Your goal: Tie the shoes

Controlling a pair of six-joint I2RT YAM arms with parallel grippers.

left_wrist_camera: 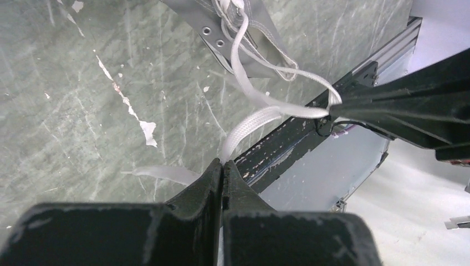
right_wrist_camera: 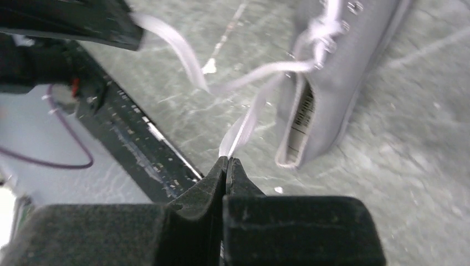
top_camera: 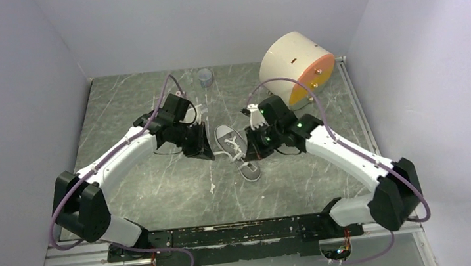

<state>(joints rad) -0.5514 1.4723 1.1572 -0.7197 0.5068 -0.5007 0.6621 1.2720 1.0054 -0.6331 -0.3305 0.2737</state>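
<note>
**Operator:** Where is the shoe?

**Spotter:** In your top view the grey sneaker [top_camera: 233, 148] lies near the middle of the green marbled table [top_camera: 159, 187]. It runs on a slant from about 11 o'clock to 5 o'clock. Your two grippers flank it, the left at its 9 o'clock side and the right at its 3 o'clock side.

**Operator:** What are the grippers doing?

**Spotter:** Your left gripper [left_wrist_camera: 223, 165] has its jaws pressed together on a strand of the white laces [left_wrist_camera: 248, 91]. The strand rises from the fingertips toward 12 o'clock, up to the metal eyelets [left_wrist_camera: 213, 36]. Your right gripper [right_wrist_camera: 227, 160] is pinched tight on another strand, which runs toward 1 o'clock to the shoe's lacing. In your left wrist view the right gripper's tip comes in from 3 o'clock with lace caught in it.

**Operator:** Any writing you can read?

**Spotter:** There is a printed label [right_wrist_camera: 302, 119] inside the tongue in your right wrist view, but it is too blurred to read. I see no brand mark.

**Operator:** What else is on the table?

**Spotter:** A cream drum with an orange face [top_camera: 292, 64] sits at 1 o'clock, and a small grey cup [top_camera: 205, 77] at 12 o'clock. Both are well apart from the shoe.
</note>
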